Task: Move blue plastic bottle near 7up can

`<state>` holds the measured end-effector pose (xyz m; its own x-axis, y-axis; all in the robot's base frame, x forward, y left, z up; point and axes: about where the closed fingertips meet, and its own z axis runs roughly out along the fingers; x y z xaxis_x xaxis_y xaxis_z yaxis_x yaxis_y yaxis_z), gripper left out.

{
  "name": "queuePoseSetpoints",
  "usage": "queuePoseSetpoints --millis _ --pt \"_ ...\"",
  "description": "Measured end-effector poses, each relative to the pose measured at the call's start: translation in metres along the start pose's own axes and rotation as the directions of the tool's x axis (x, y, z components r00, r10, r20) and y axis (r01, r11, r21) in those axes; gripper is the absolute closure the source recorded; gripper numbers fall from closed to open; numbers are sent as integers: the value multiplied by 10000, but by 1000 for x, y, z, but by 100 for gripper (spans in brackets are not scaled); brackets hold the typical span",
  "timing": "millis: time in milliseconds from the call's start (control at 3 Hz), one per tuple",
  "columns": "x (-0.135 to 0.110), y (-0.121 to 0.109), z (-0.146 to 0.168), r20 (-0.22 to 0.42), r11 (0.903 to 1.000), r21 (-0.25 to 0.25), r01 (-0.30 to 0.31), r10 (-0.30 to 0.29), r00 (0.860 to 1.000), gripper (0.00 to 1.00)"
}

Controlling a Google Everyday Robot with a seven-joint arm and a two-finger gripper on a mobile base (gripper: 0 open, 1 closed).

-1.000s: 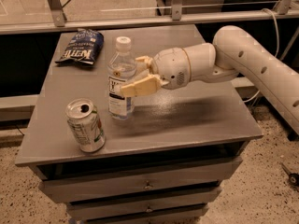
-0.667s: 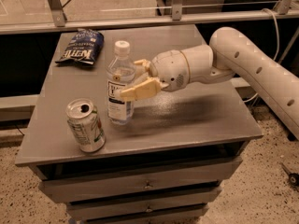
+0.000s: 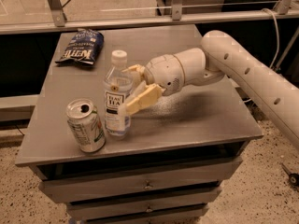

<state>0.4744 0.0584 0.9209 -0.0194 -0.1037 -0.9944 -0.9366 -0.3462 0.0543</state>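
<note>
The blue plastic bottle [image 3: 116, 97] is a clear bottle with a white cap and a white label with a dark panel. It stands upright on the grey table [image 3: 196, 111], just right of the 7up can [image 3: 86, 125], with a small gap between them. The can is silver-white with green print and an opened top, near the table's front left. My gripper [image 3: 127, 90] reaches in from the right and is opening around the bottle's body, one cream finger [image 3: 142, 99] in front and the other behind.
A dark blue chip bag [image 3: 81, 46] lies at the table's back left corner. My white arm [image 3: 243, 64] crosses the table's right side. The table has drawers below its front edge [image 3: 149, 185]. A metal rail [image 3: 140, 20] runs behind the table.
My gripper has carried the bottle left and toward the table's front, so it now stands closer to the can. The can and the chip bag have not moved.
</note>
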Motion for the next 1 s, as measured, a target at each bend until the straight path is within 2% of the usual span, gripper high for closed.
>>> queuePoseSetpoints --millis 333,667,1000 --pt "3 3 3 101 9996 -280 95 -92 9999 0" --pt "3 3 3 101 9996 -280 95 -92 9999 0" --pt "1 1 -4 -80 9995 -65 293 -294 9995 0"
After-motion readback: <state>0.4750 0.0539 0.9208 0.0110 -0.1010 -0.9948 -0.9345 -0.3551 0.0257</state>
